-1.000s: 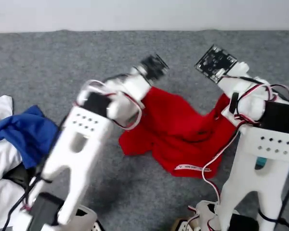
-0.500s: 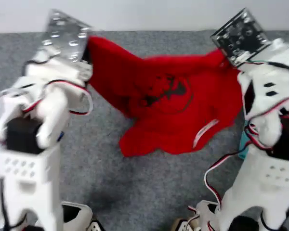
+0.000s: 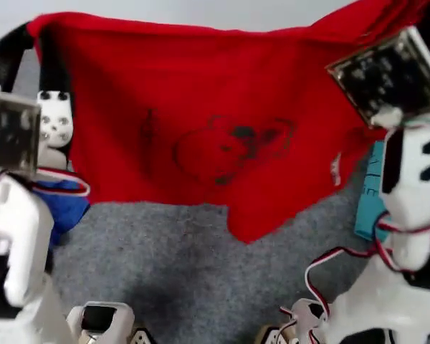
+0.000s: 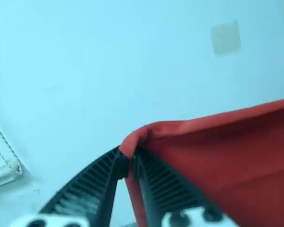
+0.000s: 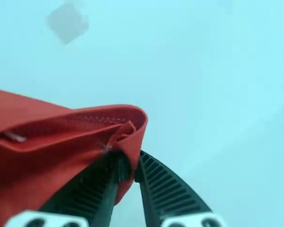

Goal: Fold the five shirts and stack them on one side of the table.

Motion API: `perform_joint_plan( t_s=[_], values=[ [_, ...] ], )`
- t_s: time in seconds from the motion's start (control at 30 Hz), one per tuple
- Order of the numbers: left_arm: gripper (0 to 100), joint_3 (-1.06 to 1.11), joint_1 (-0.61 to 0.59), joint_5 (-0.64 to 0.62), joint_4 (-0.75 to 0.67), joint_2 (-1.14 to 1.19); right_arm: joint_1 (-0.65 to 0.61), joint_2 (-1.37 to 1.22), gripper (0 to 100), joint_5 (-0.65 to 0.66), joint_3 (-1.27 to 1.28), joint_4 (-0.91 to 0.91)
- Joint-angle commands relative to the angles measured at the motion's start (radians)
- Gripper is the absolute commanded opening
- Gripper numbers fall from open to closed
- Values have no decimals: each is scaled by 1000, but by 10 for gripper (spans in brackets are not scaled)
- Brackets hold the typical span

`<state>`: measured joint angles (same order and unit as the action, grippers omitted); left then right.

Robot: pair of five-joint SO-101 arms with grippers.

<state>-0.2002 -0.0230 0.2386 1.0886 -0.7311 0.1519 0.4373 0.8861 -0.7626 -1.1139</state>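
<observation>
A red shirt point(image 3: 201, 136) with a dark round print hangs spread out high above the grey table, held by both arms. My left gripper point(image 4: 128, 163) is shut on one top corner of the red shirt point(image 4: 227, 151), at the left in the high view. My right gripper point(image 5: 125, 165) is shut on the other top corner of the red shirt point(image 5: 61, 142), at the upper right in the high view. The shirt's lower edge hangs just above the table. A blue shirt point(image 3: 64, 204) lies at the left behind my left arm.
A teal object point(image 3: 373, 193) sits at the table's right edge beside my right arm. The grey table surface point(image 3: 172, 272) lies bare under the hanging shirt. Both arm bases stand at the near edge.
Both arms have risen and spread apart, lifting the red shirt from a crumpled heap on the table into a stretched, hanging sheet.
</observation>
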Motion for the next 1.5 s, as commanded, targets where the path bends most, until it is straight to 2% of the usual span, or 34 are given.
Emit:
perform_joint_plan(
  t_s=[0.0, 0.13, 0.37, 0.5, 0.67, 0.9, 1.1, 1.2, 1.33, 1.47],
  values=[
    [14, -36, -3, 15, 12, -51, 10, 13, 9, -6, -109, 28],
    [14, -36, -3, 17, 100, -100, 10, 25, 9, 2, -187, -22],
    [14, -35, -2, 66, 233, -206, 10, 140, 9, 117, -204, -216],
    [14, -35, -2, 120, 288, -253, 10, 196, 9, 163, -204, -222],
    [14, -38, -2, 135, 279, -295, 10, 208, 9, 173, -204, -217],
    [14, -105, -11, 130, 209, -301, 10, 223, 9, 169, -195, -90],
    [14, -120, -11, 135, 210, -301, 10, 263, 9, 170, -203, -97],
    [14, -119, -11, 135, 239, -295, 10, 263, 9, 172, -201, -156],
    [14, -25, -6, 137, 250, -293, 5, 234, 9, 170, -104, -266],
    [14, 165, -5, 186, 210, -293, 2, 174, 9, 169, 97, -278]
  ],
)
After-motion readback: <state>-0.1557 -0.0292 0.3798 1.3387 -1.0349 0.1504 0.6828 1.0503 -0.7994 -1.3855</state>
